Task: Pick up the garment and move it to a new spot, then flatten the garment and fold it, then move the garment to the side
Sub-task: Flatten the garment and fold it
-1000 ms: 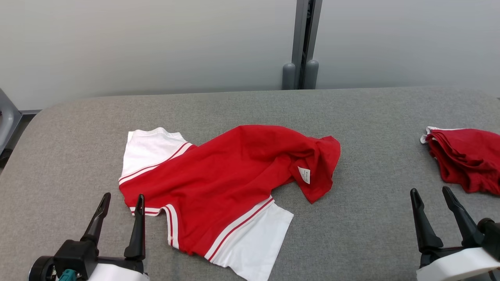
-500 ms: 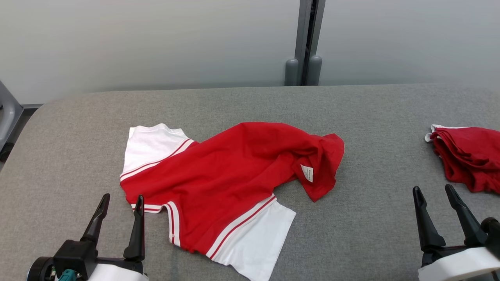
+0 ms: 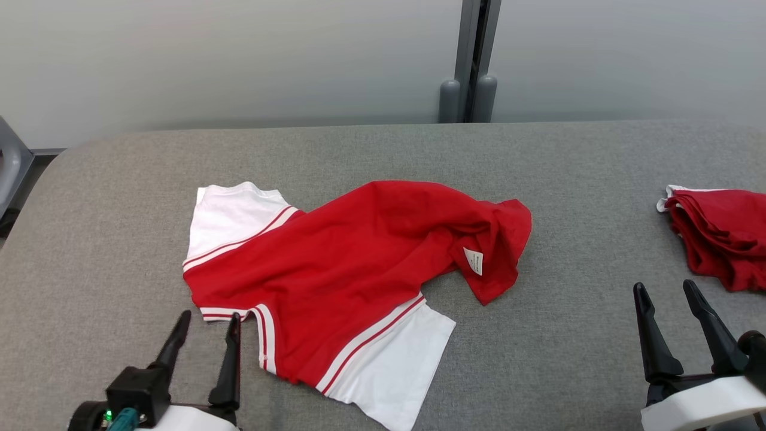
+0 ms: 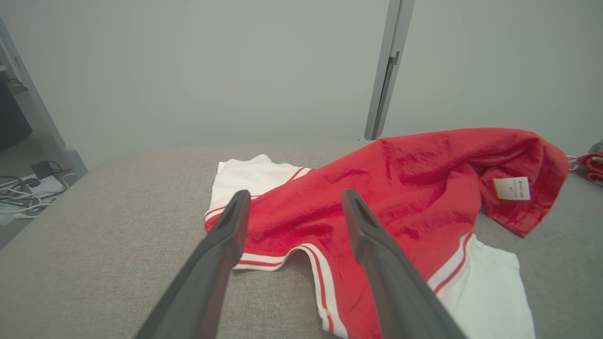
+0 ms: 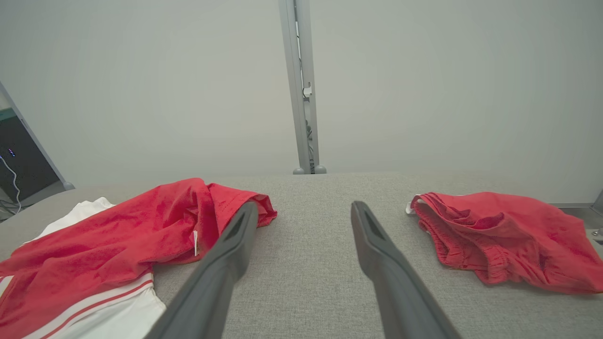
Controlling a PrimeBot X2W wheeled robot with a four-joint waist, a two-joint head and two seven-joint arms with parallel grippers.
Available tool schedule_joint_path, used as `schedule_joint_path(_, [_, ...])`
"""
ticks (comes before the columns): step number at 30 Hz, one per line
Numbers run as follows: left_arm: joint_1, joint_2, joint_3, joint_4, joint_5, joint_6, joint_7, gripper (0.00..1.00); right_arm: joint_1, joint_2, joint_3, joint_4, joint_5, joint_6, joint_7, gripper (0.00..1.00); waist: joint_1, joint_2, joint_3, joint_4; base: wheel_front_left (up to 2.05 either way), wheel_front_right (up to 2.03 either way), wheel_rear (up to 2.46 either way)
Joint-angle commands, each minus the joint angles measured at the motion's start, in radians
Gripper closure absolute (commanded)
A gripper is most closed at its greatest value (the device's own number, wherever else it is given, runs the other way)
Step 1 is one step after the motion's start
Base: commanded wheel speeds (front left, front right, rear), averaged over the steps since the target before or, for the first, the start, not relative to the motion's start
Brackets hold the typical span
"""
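Observation:
The garment (image 3: 335,257), a red shirt with white sleeves and red-and-white striped trim, lies crumpled on the grey table (image 3: 359,149), left of centre. Its right end is folded over and shows a white label (image 3: 473,261). My left gripper (image 3: 208,317) stands open at the lower left, its fingertips just short of the garment's striped near edge. In the left wrist view the garment (image 4: 400,188) lies beyond the open left gripper (image 4: 294,195). My right gripper (image 3: 665,287) is open at the lower right, over bare table. The right wrist view has the garment (image 5: 118,226) to the left of the right gripper (image 5: 304,207).
A second red garment (image 3: 724,233) lies bunched at the table's right edge, and it is right of the fingers in the right wrist view (image 5: 499,230). A grey post (image 3: 470,60) stands against the wall behind the table. Cables (image 4: 23,188) lie on the floor past the table's left end.
My left gripper has shifted right, closer to the garment's striped edge. The head camera has tilted slightly, so the whole scene sits a little higher. The right gripper stays put.

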Motion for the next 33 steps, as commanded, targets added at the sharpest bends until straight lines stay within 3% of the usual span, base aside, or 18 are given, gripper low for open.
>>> schedule_joint_path(1, [-0.017, -0.005, -0.008, 0.012, -0.006, -0.008, 0.009, 0.0, -0.011, -0.001, -0.003, -0.003, 0.002, 0.0, -0.004, 0.0, 0.0, 0.0, 0.008, 0.001, 0.0, 0.0, 0.0])
schedule_joint_path(6, [-0.038, -0.034, -0.042, 0.101, -0.042, -0.041, 0.048, 0.0, -0.027, -0.005, 0.004, -0.005, 0.007, 0.0, -0.003, 0.0, 0.0, 0.0, 0.043, -0.006, 0.0, 0.0, 0.0])
schedule_joint_path(15, [-0.123, -0.089, -0.066, 0.361, -0.119, -0.143, 0.022, 0.0, -0.056, -0.008, 0.012, 0.019, 0.021, 0.0, -0.02, 0.0, 0.0, 0.0, 0.087, -0.034, 0.0, 0.0, 0.0])
schedule_joint_path(16, [-0.133, -0.093, -0.07, 0.383, -0.121, -0.152, 0.021, 0.61, -0.06, -0.01, 0.012, 0.024, 0.024, 0.0, -0.023, 0.0, 0.0, 0.0, 0.09, -0.036, 0.0, 0.0, 0.0])
schedule_joint_path(17, [-0.14, -0.096, -0.077, 0.407, -0.125, -0.162, 0.03, 1.0, -0.063, -0.01, 0.011, 0.028, 0.026, 0.0, -0.026, 0.0, 0.0, 0.0, 0.092, -0.037, 0.0, 0.0, 0.0])
schedule_joint_path(20, [-0.168, -0.096, -0.077, 0.455, -0.128, -0.179, 0.019, 1.0, -0.065, -0.011, 0.011, 0.035, 0.03, 0.0, -0.034, 0.0, 0.0, 0.0, 0.097, -0.044, 0.0, 0.0, 0.0])
schedule_joint_path(29, [-0.211, -0.045, -0.013, 0.48, -0.125, -0.147, -0.052, 1.0, -0.073, -0.008, -0.004, 0.048, 0.041, 0.0, -0.046, 0.0, 0.0, 0.0, 0.107, -0.045, 0.0, 0.0, 0.0])
schedule_joint_path(33, [-0.234, 0.003, 0.018, 0.488, -0.124, -0.135, -0.058, 1.0, -0.083, -0.006, -0.006, 0.053, 0.045, 0.0, -0.05, 0.0, 0.0, 0.0, 0.117, -0.046, 0.0, 0.0, 0.0])
